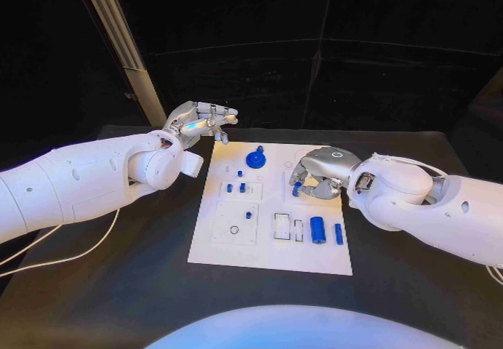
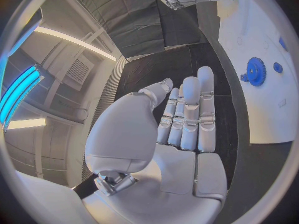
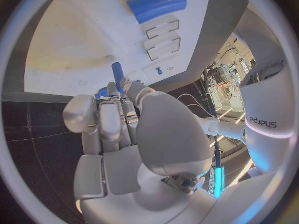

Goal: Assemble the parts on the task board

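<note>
Head view, right hand: the right hand (image 1: 318, 177) is over the right half of the board (image 1: 210, 251), fingers curled around a thin blue peg (image 1: 296, 189).
Head view, left hand: the left hand (image 1: 199, 120) hangs above the table (image 1: 126, 305) just off the board's far left corner, holding nothing.
Head view, parts: a blue gear (image 1: 256, 157) stands at the far side of the board; a cylinder (image 1: 317, 230) and a thinner pin (image 1: 339, 233) lie near the right edge.
Left wrist view: the fingers (image 2: 190, 114) are straight, close together and empty; the gear (image 2: 255, 71) is well apart from them.
Right wrist view: the peg (image 3: 116, 74) sticks out past the fingertips (image 3: 127, 84), pinched by its lower end only; the cylinder (image 3: 157, 3) lies beyond.
Risk, grip: such a short hold may let the peg tilt or slip.
Risk, insertion: a tilted peg could jam at its hole.
Risk, view: the hand covers its target from the head camera, so aiming is harder.
</note>
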`<act>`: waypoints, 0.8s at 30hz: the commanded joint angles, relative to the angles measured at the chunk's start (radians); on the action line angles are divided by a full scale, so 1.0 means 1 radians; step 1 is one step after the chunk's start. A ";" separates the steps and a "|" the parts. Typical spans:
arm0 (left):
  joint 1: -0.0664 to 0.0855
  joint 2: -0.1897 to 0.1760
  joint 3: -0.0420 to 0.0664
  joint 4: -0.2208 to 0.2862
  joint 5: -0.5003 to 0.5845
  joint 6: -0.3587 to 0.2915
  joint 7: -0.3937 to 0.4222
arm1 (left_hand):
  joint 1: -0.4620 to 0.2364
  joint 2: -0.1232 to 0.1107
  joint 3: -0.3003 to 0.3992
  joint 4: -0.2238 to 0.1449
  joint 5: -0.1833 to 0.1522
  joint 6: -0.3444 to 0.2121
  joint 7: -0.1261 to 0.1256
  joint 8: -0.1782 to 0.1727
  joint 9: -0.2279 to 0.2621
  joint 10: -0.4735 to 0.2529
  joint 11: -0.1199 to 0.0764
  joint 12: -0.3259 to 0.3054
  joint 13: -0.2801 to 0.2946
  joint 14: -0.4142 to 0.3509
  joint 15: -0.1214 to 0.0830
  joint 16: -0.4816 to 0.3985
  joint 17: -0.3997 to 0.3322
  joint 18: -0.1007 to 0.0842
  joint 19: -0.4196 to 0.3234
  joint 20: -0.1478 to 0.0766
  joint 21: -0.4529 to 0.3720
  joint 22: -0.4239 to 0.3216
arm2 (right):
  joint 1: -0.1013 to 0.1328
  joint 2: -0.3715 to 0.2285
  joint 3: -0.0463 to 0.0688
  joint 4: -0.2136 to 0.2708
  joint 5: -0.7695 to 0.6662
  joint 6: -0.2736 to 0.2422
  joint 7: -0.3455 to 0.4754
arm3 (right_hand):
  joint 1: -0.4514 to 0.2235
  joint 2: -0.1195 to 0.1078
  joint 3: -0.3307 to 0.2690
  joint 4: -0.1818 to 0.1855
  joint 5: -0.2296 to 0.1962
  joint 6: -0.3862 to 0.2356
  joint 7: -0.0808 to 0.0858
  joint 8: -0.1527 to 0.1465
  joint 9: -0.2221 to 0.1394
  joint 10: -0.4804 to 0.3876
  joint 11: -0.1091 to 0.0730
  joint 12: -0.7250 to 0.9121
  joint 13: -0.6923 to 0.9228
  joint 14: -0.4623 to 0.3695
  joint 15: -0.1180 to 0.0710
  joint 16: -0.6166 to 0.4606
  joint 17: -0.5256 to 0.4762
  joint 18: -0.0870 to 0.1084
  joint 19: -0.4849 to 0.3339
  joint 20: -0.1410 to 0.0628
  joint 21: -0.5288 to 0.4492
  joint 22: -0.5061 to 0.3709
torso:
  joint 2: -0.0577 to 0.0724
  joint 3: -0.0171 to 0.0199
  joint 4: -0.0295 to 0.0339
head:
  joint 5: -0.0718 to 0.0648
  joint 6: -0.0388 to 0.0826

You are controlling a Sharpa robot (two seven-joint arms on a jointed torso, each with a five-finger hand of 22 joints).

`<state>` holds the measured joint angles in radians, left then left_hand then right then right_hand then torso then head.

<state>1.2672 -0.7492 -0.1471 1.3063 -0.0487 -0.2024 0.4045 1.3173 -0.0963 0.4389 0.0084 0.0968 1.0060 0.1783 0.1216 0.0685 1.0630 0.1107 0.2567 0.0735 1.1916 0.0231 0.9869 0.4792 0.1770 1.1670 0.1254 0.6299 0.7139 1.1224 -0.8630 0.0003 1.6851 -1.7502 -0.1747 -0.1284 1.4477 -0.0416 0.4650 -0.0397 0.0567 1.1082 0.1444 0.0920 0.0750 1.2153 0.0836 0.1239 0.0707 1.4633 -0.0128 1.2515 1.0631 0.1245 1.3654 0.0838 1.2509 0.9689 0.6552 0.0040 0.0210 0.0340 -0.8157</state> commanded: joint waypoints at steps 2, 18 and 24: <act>0.002 -0.001 0.001 0.001 0.004 0.009 0.004 | 0.010 0.000 0.001 -0.007 0.004 0.005 0.002 0.005 0.000 -0.005 -0.001 0.003 0.000 -0.005 0.001 -0.004 -0.001 0.006 -0.004 -0.001 -0.006 -0.001 | 0.003 -0.013 0.012 0.040 0.059 -0.081 0.015 | -0.006 -0.011 0.008 -0.001 0.004 0.004 0.001 -0.001 -0.002 0.024 -0.015 -0.007 0.000 0.028 -0.005 0.001 -0.002 -0.016 0.006 0.002 0.006 0.001 | 0.001 -0.0005 0.0018 | 0.001 0.001; 0.002 0.005 0.001 0.001 0.004 0.009 0.006 | 0.010 0.000 0.001 -0.007 0.004 0.005 0.002 0.005 0.000 -0.005 -0.001 0.003 0.000 -0.005 0.001 -0.004 -0.001 0.006 -0.004 -0.001 -0.006 -0.001 | -0.001 0.123 0.019 0.056 0.120 -0.095 0.078 | -0.011 -0.014 0.016 -0.003 0.007 0.002 0.004 -0.005 -0.004 0.023 -0.013 -0.013 -0.001 0.028 -0.004 0.002 -0.002 -0.016 0.004 0.003 0.006 -0.001 | 0.002 -0.0006 0.0034 | 0.014 -0.004; 0.002 0.007 0.001 0.002 0.004 0.009 0.006 | 0.010 0.000 0.001 -0.007 0.004 0.005 0.002 0.005 0.000 -0.005 -0.001 0.003 0.000 -0.005 0.001 -0.004 -0.001 0.006 -0.004 -0.001 -0.006 -0.001 | -0.020 0.201 0.013 0.018 0.120 -0.058 0.107 | -0.013 -0.014 0.020 -0.004 0.010 0.001 0.005 -0.007 -0.004 0.023 -0.012 -0.017 -0.001 0.027 -0.003 0.002 -0.002 -0.016 0.003 0.003 0.006 -0.002 | 0.003 -0.0017 0.0031 | 0.025 -0.010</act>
<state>1.2672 -0.7439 -0.1472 1.3071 -0.0486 -0.2024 0.4041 1.3173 -0.0963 0.4389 0.0083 0.0968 1.0060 0.1784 0.1216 0.0685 1.0630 0.1107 0.2566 0.0735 1.1917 0.0232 0.9869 0.4793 0.1770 1.1670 0.1254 0.6299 0.7142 1.1032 -0.6670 0.0140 1.7112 -1.6431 -0.2505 -0.0630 1.4393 -0.0501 0.4795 -0.0445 0.0623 1.1074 0.1442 0.0888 0.0703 1.2190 0.0872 0.1138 0.0706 1.4633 -0.0127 1.2515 1.0621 0.1244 1.3654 0.0839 1.2508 0.9678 0.6574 0.0027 0.0239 0.0559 -0.8237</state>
